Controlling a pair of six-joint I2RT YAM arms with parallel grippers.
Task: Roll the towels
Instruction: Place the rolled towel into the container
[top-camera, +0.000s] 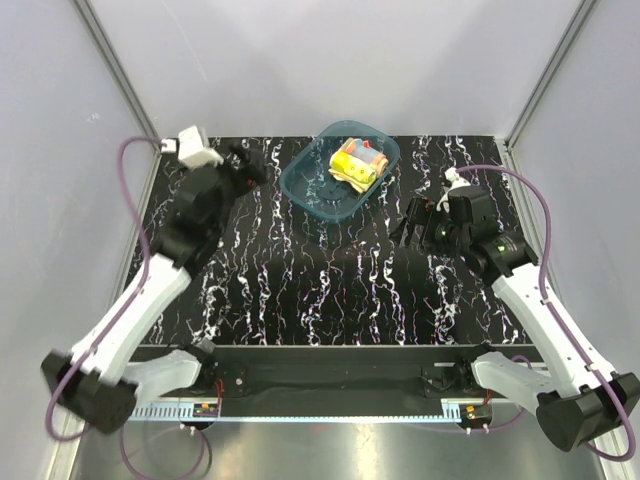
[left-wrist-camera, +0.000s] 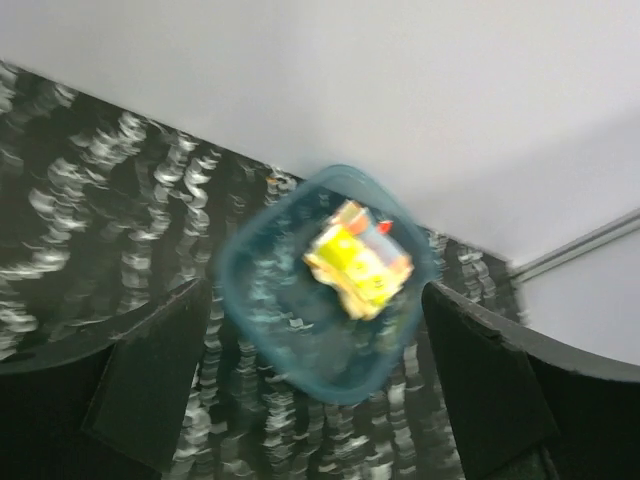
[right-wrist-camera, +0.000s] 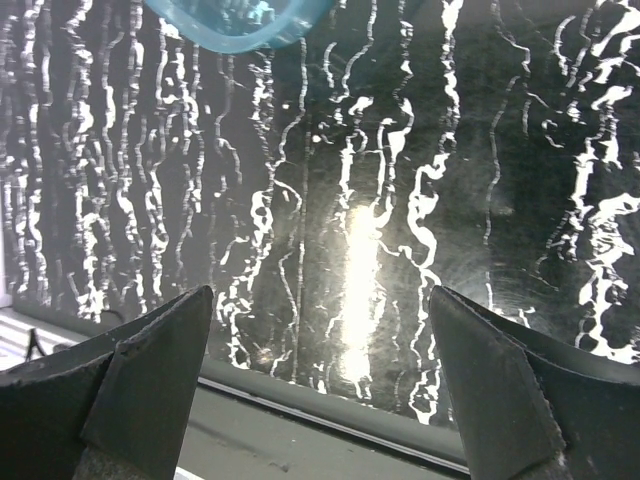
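The towels (top-camera: 358, 163) sit bunched together inside the teal tub (top-camera: 300, 190), at 12 o'clock on the table (top-camera: 300, 290). The left claw (top-camera: 250, 160) is at 10 o'clock, wide open, holding nothing. The right claw (top-camera: 412, 225) is at 2 o'clock, wide open too, holding nothing.

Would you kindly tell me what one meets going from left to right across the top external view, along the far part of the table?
Left arm's black tool → teal translucent plastic tub, holding the bundled yellow and orange-dotted towels → right arm's black tool.
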